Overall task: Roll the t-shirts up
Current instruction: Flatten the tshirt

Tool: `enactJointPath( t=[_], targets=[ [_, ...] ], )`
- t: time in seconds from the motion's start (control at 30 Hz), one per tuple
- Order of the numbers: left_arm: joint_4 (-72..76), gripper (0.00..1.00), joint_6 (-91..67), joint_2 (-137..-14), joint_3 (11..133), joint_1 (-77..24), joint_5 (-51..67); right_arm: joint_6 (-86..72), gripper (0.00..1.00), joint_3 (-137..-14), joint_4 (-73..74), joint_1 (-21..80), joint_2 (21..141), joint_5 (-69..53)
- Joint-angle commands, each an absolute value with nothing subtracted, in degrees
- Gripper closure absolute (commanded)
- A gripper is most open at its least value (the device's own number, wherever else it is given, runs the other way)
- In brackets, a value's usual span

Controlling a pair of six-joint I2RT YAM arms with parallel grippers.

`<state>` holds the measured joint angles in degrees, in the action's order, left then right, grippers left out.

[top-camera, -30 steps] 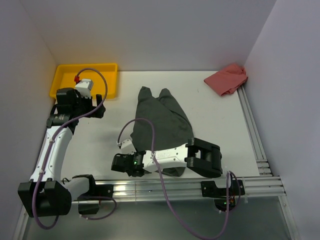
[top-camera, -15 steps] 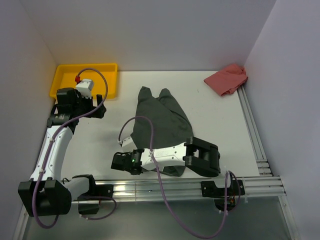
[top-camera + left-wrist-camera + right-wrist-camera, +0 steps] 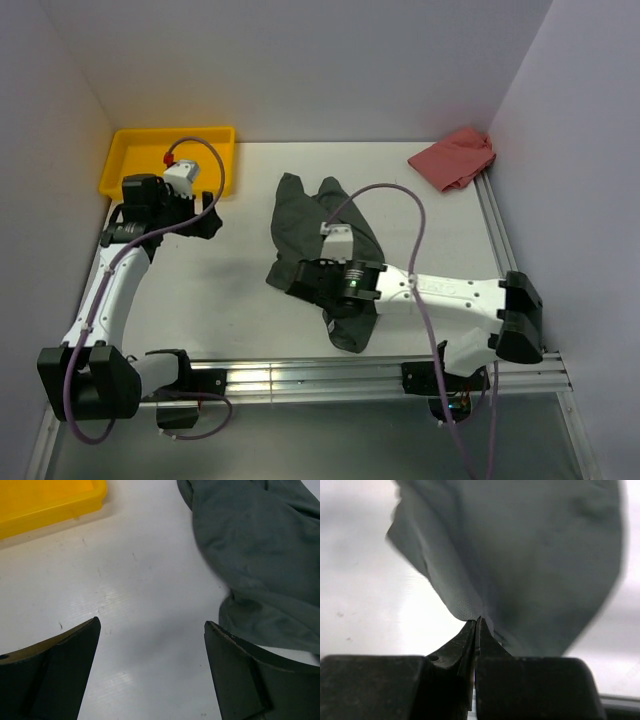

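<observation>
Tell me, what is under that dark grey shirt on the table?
The white table shows all round the t-shirt. The right gripper pinches one edge, and next to that only table surface shows. Whatever lies under the rest is hidden by fabric.

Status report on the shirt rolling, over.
Copy: right gripper shut on t-shirt edge; left gripper open, empty. Shirt bunched, not rolled. Nothing blocking; red cloth sits far right.

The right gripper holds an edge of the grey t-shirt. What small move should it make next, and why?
Probably draw the pinched edge a little outward, low over the table, to spread the cloth. The right gripper is shut on a fold of the t-shirt, which lies bunched, not flat enough to roll. The left gripper is open, holding nothing.
</observation>
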<state>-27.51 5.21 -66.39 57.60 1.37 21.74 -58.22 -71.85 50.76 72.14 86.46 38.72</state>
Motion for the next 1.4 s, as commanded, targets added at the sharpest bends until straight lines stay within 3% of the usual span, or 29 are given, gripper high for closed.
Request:
enactJointPath(
  t=[0.0, 0.4, 0.8, 1.37],
  targets=[
    [-25.1, 0.10, 6.8, -68.2, 60.3, -0.7, 24.9, -68.6, 1.00, -67.4, 60.6, 72.0, 80.2, 44.5],
    [-17.0, 0.12, 3.2, -83.6, 64.7, -14.1, 22.1, -85.2, 1.00, -60.7, 73.7, 72.0, 56.4, 49.8],
    [-13.6, 0.19, 0.8, -107.2, 78.7, -16.3, 16.4, -90.6, 1.00, -61.6, 82.5, 70.5, 50.4, 52.6],
    [-17.1, 0.19, -2.8, -124.0, 98.3, -16.3, 16.0, -86.9, 1.00, -59.7, 82.2, 65.4, 45.3, 51.8]
  ],
)
